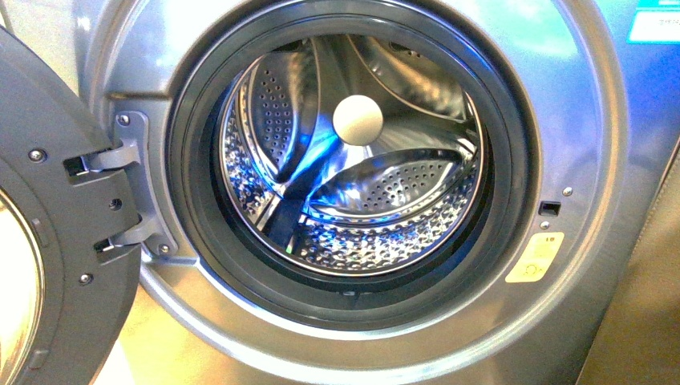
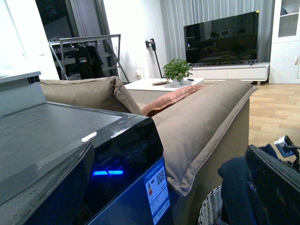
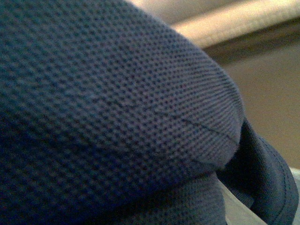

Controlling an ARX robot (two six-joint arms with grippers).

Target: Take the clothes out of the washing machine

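The washing machine (image 1: 561,104) fills the front view, its dark door (image 1: 48,241) swung open at the left. The steel drum (image 1: 377,200) shows no clothes in it, only a pale round part (image 1: 358,120) at its back. Neither gripper shows in the front view. Navy-blue clothes (image 3: 117,108) fill the right wrist view and hide my right gripper, which is shut on them. In the left wrist view more navy clothes (image 2: 236,187) hang over a woven basket (image 2: 210,211). My left gripper (image 2: 161,206) is open and empty beside the machine's black control panel (image 2: 131,150).
A yellow sticker (image 1: 536,257) sits right of the porthole. A tan sofa back (image 2: 206,122) stands close beside the machine and basket. Behind it are a low table with a plant (image 2: 177,70), a television (image 2: 220,37) and a clothes rack (image 2: 86,56).
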